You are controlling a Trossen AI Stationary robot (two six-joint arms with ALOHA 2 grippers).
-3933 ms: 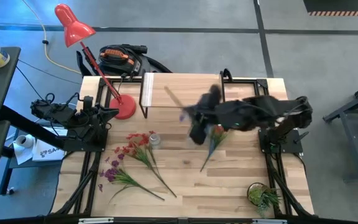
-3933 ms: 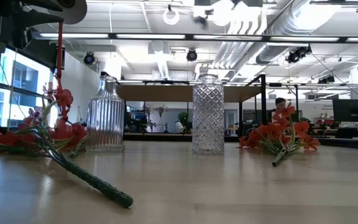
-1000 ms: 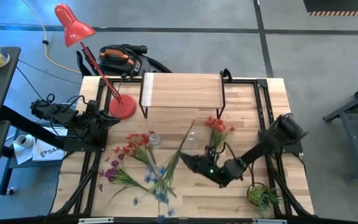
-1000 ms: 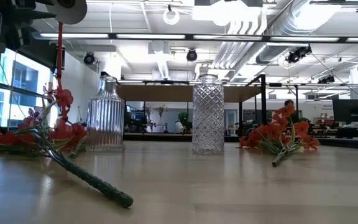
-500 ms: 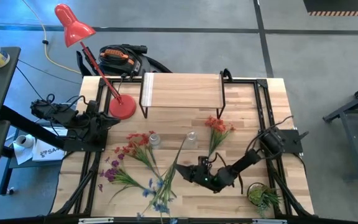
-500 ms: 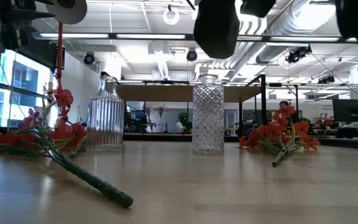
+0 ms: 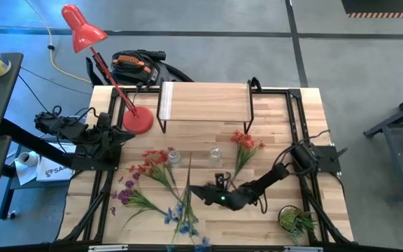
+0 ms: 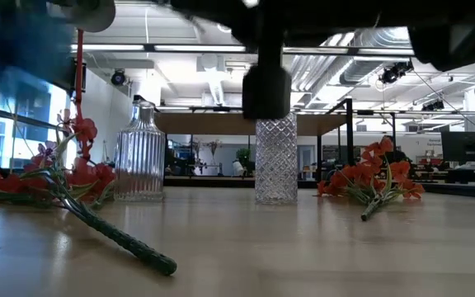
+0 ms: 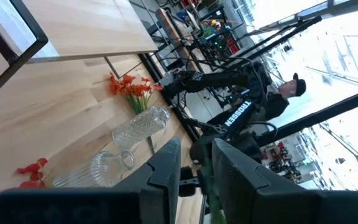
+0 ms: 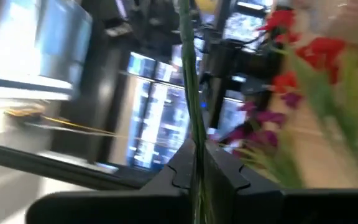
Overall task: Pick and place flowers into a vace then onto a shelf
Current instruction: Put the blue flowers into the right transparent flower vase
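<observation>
Right gripper is clamped on a blue flower stem, low over the table's front. Both vases stand empty, other flowers lie flat. The shelf behind is bare; nearly everything remains.

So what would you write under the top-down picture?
Right gripper holds a blue flower spray by its stem above the wooden table.

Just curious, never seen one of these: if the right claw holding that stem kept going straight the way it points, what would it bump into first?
Probably none of the flowers lying left of the right gripper: it points about level and would pass over them toward the table's left side.
</observation>
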